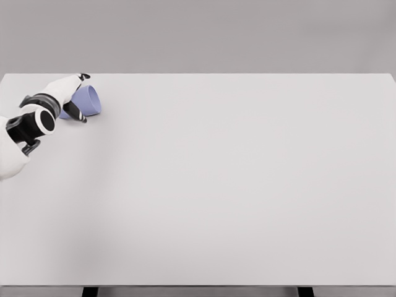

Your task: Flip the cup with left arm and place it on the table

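At the far-left of the table: the left hand point(69, 96) and the cup point(86, 102) meet, close to the table's back edge and left side.
Cup: a pale blue-violet cup, tilted on its side with its rim turned toward the right of the head view; whether it touches the table point(235, 185) or is held just above it cannot be told.
Left hand: around the cup, dark fingertips point(78, 115) showing above and below its wall, but whether the hand is gripping it yet cannot be told.
Right arm: not visible anywhere in the view.
Done so far: the hand has reached the cup, but whether the grasp is made yet cannot be told; the cup is on its side, which suggests the turn has not begun.
Left to do: the cup has to be gripped, if it is not already, and turned until it stands upright, then it must be set down on the table and let go.
Risk: the cup is near the corner, leaving little margin on that side.
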You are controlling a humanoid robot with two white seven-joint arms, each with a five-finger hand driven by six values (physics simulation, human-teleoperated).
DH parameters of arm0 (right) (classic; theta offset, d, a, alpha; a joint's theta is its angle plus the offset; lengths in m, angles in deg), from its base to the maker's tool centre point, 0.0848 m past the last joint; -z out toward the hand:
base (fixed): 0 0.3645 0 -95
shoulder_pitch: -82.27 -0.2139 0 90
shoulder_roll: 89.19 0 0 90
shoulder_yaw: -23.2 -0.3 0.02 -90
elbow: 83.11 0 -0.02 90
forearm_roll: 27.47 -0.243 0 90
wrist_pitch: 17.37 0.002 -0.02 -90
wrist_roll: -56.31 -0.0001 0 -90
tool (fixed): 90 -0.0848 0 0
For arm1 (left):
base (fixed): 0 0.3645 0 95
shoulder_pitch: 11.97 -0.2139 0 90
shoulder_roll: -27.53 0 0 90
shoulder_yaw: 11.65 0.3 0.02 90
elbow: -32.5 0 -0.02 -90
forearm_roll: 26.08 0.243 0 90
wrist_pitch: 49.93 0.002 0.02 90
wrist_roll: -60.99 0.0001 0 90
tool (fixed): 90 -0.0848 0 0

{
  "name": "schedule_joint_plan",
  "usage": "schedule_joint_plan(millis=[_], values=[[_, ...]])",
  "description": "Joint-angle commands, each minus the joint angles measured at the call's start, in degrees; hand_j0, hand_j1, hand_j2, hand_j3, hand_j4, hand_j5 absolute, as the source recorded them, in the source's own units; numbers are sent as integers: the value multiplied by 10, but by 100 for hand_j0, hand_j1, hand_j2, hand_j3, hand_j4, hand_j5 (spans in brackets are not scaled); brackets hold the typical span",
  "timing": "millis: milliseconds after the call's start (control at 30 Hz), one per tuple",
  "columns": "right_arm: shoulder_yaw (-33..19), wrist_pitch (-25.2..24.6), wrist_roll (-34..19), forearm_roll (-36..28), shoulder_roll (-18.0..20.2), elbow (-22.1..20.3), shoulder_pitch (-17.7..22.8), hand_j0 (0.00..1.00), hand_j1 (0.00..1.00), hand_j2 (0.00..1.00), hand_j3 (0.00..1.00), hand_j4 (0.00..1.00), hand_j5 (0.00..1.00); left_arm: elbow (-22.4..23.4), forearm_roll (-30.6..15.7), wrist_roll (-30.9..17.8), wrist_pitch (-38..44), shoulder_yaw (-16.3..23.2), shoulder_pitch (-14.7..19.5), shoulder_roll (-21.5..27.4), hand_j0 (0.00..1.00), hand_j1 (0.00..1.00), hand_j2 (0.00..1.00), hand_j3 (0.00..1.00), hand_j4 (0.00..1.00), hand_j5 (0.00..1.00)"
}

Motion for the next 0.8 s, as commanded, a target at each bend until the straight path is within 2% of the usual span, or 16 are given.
schedule_joint_plan(millis=[0,267,400,767], values=[[0,0,0,0,0,0,0,100,100,100,100,100,100,4,15,0,-1,0,0,-4,99,99,99,99,99,99],[0,0,0,0,0,0,0,100,100,100,100,100,100,9,15,0,-1,5,0,-5,99,99,99,99,99,99],[0,0,0,0,0,0,0,100,100,100,100,100,100,34,15,0,-2,9,1,-14,99,99,99,99,99,99],[0,0,0,0,0,0,0,100,100,100,100,100,100,41,16,1,-2,8,1,-21,99,99,99,99,99,99]])
